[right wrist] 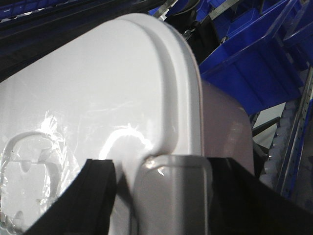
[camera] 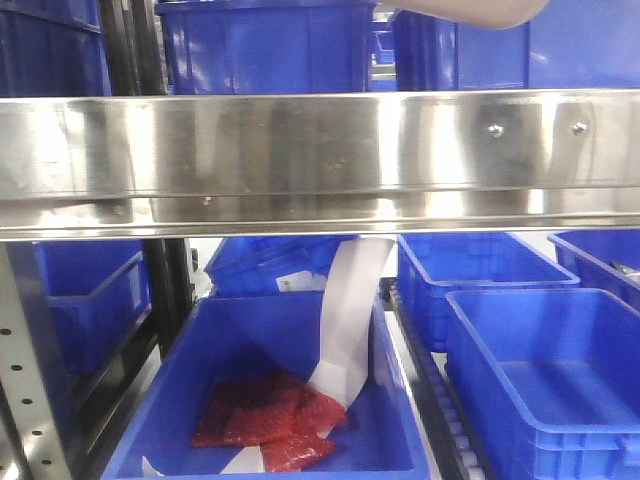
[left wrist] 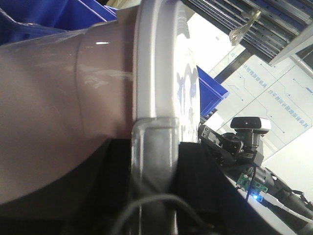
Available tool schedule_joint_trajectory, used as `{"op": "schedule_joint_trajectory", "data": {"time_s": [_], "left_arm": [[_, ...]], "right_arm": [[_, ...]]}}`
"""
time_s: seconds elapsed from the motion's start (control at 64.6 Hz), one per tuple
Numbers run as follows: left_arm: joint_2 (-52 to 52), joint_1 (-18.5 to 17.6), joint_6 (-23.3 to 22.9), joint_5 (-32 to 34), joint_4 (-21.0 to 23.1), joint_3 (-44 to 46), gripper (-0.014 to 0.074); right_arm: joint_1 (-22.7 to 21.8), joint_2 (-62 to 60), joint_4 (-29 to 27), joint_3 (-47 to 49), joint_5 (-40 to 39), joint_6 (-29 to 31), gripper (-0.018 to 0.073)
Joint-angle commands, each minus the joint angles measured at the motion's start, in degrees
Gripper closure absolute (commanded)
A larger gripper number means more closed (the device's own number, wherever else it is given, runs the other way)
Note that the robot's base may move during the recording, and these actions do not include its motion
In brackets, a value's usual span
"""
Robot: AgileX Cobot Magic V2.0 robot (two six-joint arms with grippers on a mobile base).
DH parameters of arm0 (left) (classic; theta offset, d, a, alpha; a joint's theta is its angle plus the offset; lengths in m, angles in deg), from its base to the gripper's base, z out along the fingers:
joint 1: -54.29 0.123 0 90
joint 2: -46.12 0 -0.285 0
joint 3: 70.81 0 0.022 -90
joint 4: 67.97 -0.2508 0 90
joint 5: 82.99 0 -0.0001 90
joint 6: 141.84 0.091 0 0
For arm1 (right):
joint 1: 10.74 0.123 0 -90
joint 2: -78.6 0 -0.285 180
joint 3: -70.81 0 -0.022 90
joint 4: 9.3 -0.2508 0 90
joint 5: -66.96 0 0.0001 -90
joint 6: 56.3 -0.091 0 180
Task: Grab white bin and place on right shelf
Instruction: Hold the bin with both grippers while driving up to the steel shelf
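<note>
Latches at both ends of the white bin look pinched by your left gripper and right gripper. It hangs lengthways between them, above the right shelf rail.

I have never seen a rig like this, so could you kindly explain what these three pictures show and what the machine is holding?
This is a two-armed robot on a mobile base. One picture looks forward from its body: the shiny right shelf crosses it, blue crates around; the nearest crate holds red packets and a paper strip. The other two come from wrist cameras. Each shows black fingers flanking a grey clip on the lid of the white bin, so the left gripper and right gripper appear to hold it between them.
</note>
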Motion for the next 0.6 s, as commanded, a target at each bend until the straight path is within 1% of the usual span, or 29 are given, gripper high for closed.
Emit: {"op": "schedule_joint_trajectory", "data": {"time_s": [0.0, 0.588], "left_arm": [[2.6, -2.3, -0.3, -12.0, 9.1, 1.8, 0.0722], [2.6, -2.3, -0.3, -12.0, 9.1, 1.8, 0.0722]], "right_arm": [[1.2, -1.8, -5.6, 2.4, 5.1, 1.9, 0.0503], [1.2, -1.8, -5.6, 2.4, 5.1, 1.9, 0.0503]]}}
